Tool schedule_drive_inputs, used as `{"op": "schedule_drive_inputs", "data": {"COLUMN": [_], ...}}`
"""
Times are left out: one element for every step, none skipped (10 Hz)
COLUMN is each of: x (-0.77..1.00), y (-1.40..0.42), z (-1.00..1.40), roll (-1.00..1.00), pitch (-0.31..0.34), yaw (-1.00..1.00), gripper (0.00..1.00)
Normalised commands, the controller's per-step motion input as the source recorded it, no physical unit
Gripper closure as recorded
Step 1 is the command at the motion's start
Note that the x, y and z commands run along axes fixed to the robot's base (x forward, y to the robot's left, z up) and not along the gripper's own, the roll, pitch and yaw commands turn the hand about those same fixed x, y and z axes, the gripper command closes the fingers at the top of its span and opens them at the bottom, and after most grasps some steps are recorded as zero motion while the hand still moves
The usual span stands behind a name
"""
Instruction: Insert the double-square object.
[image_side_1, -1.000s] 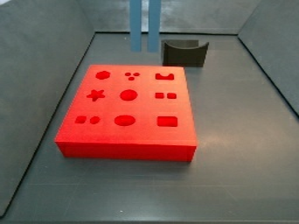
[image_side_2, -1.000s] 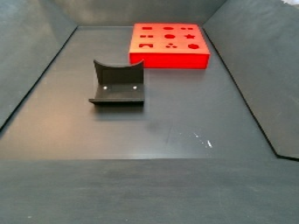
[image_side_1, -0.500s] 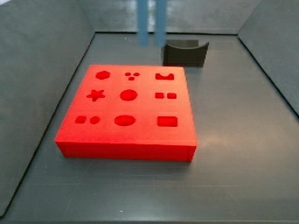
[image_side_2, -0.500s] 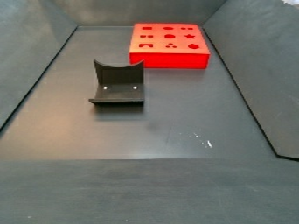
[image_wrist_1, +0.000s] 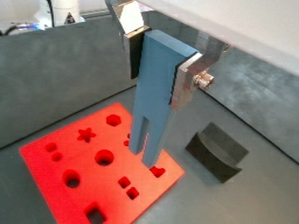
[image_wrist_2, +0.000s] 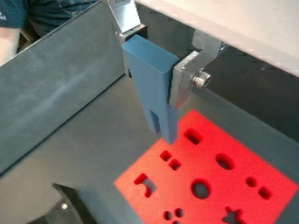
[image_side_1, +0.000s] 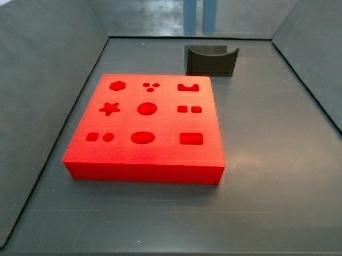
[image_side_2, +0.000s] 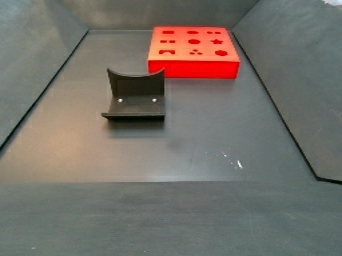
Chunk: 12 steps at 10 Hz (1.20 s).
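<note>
The double-square object (image_wrist_1: 156, 96) is a tall blue-grey peg with two prongs at its lower end. My gripper (image_wrist_1: 160, 66) is shut on its upper part, one silver finger (image_wrist_1: 187, 77) on each side; both wrist views show this (image_wrist_2: 152, 83). The peg hangs above the flat red board (image_wrist_1: 79, 164) with shaped holes, its prongs clear of the surface. In a side view only the peg's lower part (image_side_1: 201, 22) shows at the back, above the floor near the dark block; the gripper is out of frame there. The other side view shows the board (image_side_2: 194, 68) but no peg.
A small dark grey block with a curved notch (image_side_1: 211, 60) stands behind the board on the dark floor; it also shows in the other views (image_side_2: 134, 95) (image_wrist_1: 219, 149). Grey walls enclose the floor on three sides.
In the side view the peg has moved to the right and a little upward, from left of the dark block to above it. The board and block have not moved.
</note>
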Motion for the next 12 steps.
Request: {"op": "schedule_drive_inputs", "data": {"x": [0.56, 0.0, 0.0, 0.35, 0.49, 0.45, 0.4, 0.34, 0.3, 0.08, 0.0, -0.03], "y": [-0.4, 0.0, 0.04, 0.0, 0.0, -0.01, -0.08, -0.09, -0.13, -0.07, 0.0, 0.06], "z": [-0.71, 0.0, 0.0, -0.63, -0.69, -0.72, -0.74, -0.73, -0.75, -0.11, -0.06, -0.56], "roll": [0.23, -0.01, 0.0, 0.21, 0.25, 0.25, 0.25, 0.26, 0.25, 0.01, 0.0, -0.03], "pitch": [0.139, 0.0, 0.0, 0.114, 0.13, 0.114, 0.097, 0.087, 0.087, 0.029, 0.0, 0.093], "yaw": [-0.02, 0.0, 0.0, 0.0, -0.03, -0.06, -0.07, -0.09, -0.05, 0.0, 0.0, 0.0], "gripper": [1.0, 1.0, 1.0, 1.0, 1.0, 1.0, 1.0, 1.0, 1.0, 1.0, 1.0, 1.0]}}
